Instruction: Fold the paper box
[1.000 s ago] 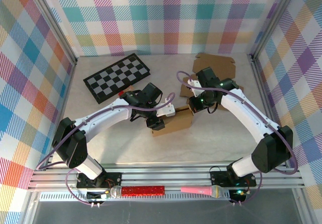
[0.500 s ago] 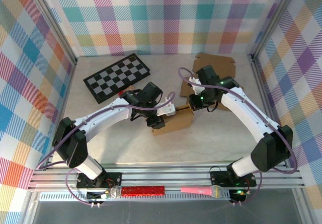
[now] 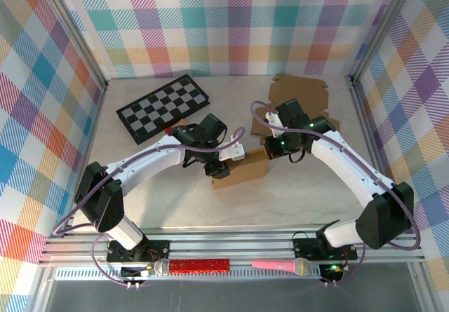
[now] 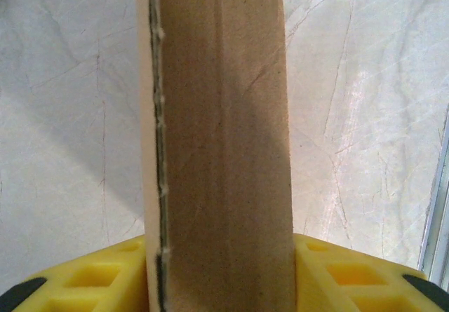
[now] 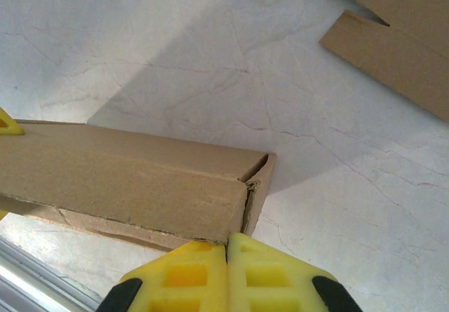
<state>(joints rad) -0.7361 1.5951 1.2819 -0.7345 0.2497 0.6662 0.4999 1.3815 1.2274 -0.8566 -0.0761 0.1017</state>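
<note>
Lying oblong: brown paper box (image 3: 249,169).

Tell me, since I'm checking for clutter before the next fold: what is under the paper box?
The marble table shows around the paper box; nothing pokes out along its visible edges. The patch directly beneath is covered by cardboard and cannot be seen.
</note>
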